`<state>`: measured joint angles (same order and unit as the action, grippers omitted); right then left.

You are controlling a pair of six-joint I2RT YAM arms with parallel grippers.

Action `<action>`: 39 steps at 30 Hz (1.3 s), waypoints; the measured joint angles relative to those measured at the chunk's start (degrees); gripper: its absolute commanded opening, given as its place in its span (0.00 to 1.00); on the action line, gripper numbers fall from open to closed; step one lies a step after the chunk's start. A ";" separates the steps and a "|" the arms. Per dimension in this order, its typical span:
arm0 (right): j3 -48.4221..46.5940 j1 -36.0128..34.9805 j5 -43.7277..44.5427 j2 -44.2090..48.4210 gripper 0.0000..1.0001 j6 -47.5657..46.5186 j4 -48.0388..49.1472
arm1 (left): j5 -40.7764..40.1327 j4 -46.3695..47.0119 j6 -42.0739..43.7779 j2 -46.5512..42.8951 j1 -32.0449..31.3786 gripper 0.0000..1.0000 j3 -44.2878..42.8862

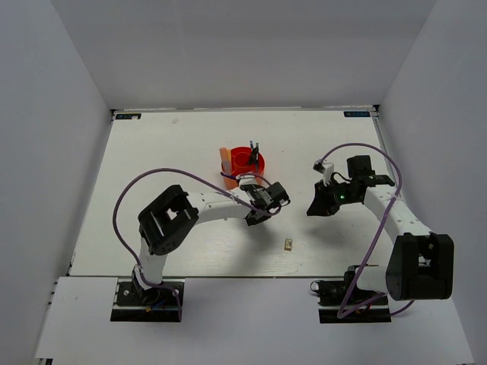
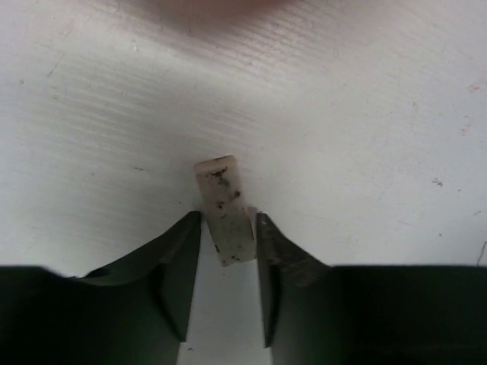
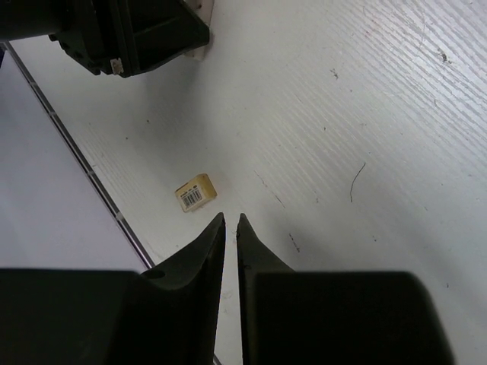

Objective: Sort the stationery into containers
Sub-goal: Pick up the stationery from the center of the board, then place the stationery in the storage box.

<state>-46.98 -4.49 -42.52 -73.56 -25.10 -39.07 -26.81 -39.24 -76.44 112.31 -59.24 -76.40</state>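
A whitish, speckled eraser block [image 2: 221, 194] lies on the white table, its near end between the fingertips of my left gripper [image 2: 228, 222]. Both jaws are closing on its sides. From above, the left gripper [image 1: 256, 215] is low at the table's middle, just in front of the round orange tub [image 1: 245, 163]. Black-handled scissors [image 1: 254, 151] stand in the tub. A tiny beige cube [image 1: 289, 245] with a barcode label [image 3: 194, 192] lies near the front edge. My right gripper [image 3: 230, 219] hangs above the table just right of the cube, jaws nearly together and empty.
An orange strip [image 1: 224, 158] leans at the tub's left side. The table's front edge [image 3: 91, 171] runs close in front of the cube. The left arm's dark wrist [image 3: 129, 34] fills the top left of the right wrist view.
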 measured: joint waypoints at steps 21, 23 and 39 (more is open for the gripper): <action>0.00 1.86 -2.10 1.27 0.51 -1.11 -1.51 | -8.04 -6.23 10.27 -4.17 -10.23 0.00 -0.28; 0.00 1.92 -2.29 1.29 0.48 -1.29 -1.55 | -8.76 -7.30 13.11 -7.69 -12.24 0.00 -0.28; -0.98 2.47 -5.44 0.11 0.00 -4.35 -5.44 | 11.17 -9.86 47.80 -19.71 20.26 0.00 -17.00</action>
<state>-47.97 -2.02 -47.97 -73.45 -29.45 -44.51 -15.64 -49.10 -28.64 92.60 -38.98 -93.41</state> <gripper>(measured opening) 0.002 0.330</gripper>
